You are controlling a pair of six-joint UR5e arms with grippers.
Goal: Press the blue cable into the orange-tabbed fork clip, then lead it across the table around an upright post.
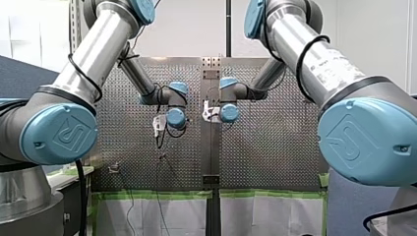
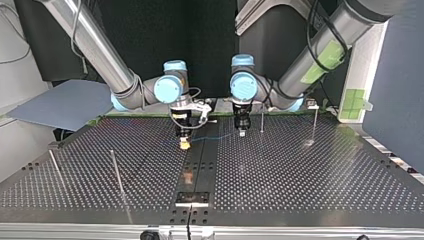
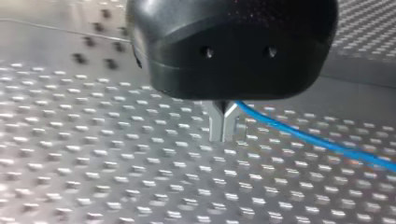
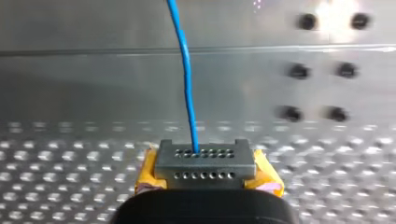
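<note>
Centrally, over a dark perforated metal bench [image 2: 300, 170], two silver robot arms with light blue joints reach down and meet near the middle seam. A thin blue cable [image 4: 187, 84] runs in a short span between their tips, above the bench.

My right pincer [image 2: 184, 144], at the top view's left, has yellow pads and points straight down with its tip well above the bench surface. In the right wrist view its grey fingertip block, dotted with two rows of small holes and flanked by the yellow pads, is clenched on the blue cable. The cable leaves the top of the block and leads away ahead of it over a smooth metal strip.

My left pincer [image 3: 223, 126], at the top view's right, is black with bare metal fingers. In the left wrist view those fingers are pressed together and grasp the cable well above the bench. From there the cable trails off to one side, above the dimpled surface.

A thin upright metal post [image 2: 262, 120] stands just beside my left pincer. A second post [image 2: 315, 122] stands further out toward the top view's right. Two more slim posts [image 2: 118, 172] rise well apart from the pincers, on the top view's left half.
</note>
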